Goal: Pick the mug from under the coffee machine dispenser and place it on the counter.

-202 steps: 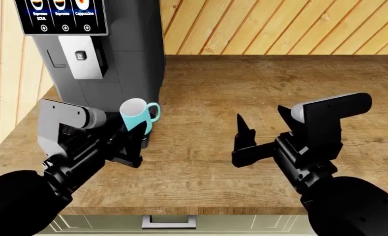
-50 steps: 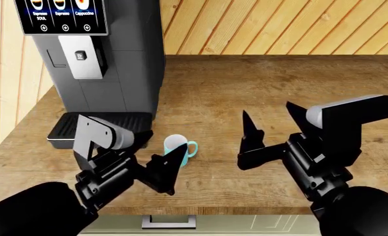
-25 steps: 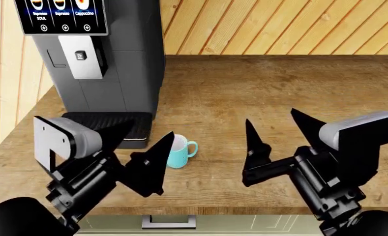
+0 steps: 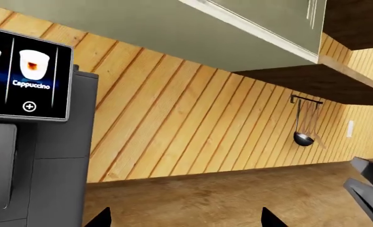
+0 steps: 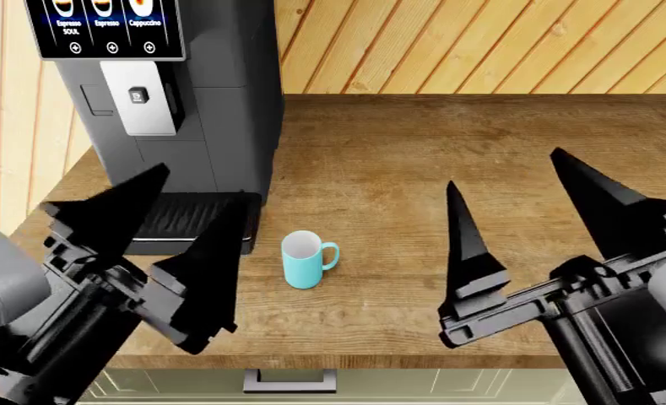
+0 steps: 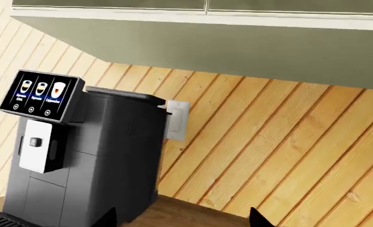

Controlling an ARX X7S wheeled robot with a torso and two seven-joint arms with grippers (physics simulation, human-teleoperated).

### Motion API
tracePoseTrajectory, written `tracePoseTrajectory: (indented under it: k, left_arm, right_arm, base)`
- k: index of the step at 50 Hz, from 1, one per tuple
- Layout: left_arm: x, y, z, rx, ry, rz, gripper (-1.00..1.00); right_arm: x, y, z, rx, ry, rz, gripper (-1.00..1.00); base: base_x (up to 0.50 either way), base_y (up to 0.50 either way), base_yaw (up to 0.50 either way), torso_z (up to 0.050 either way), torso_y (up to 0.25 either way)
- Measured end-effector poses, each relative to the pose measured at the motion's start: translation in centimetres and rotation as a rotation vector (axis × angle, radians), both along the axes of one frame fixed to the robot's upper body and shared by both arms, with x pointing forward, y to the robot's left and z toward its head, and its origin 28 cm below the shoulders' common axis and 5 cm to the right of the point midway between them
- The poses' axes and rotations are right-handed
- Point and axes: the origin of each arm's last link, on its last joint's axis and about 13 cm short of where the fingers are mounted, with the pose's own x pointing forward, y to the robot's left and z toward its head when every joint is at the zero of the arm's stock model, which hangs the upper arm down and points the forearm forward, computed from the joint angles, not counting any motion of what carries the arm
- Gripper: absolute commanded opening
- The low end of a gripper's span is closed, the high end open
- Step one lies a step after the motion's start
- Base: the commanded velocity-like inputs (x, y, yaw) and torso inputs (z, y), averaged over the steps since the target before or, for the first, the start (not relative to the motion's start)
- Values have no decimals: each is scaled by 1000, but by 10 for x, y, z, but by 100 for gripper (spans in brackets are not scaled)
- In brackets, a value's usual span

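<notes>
Mug (image 5: 303,261) appeared only in the head view, upright on the counter (image 5: 446,160) to the right of the coffee machine dispenser (image 5: 139,97), handle pointing toward the right arm. It stood free between the left gripper (image 5: 161,224) and right gripper (image 5: 518,198), both with fingers spread apart.

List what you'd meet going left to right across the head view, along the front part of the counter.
Left gripper → mug → right gripper, all over or on the counter.
</notes>
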Motion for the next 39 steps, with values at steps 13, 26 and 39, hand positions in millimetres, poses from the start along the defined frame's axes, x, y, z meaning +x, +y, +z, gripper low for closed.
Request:
tracePoseTrajectory:
  k: [13,26,39]
  left_arm:
    - [-9,9,17,-87,-127,68,100]
    - [-26,17,36,-185,-286,100,100]
    - [-45,26,47,-199,-489,109,100]
  right_arm:
    - [-15,-3,10,-8,-122,-5,100]
    - [-28,-15,17,-38,-221,-57,100]
    - [-33,-22,20,-44,-307,-139,100]
  base:
    - [0,0,0,0,0]
    - [0,0,0,0,0]
    - [0,0,0,0,0]
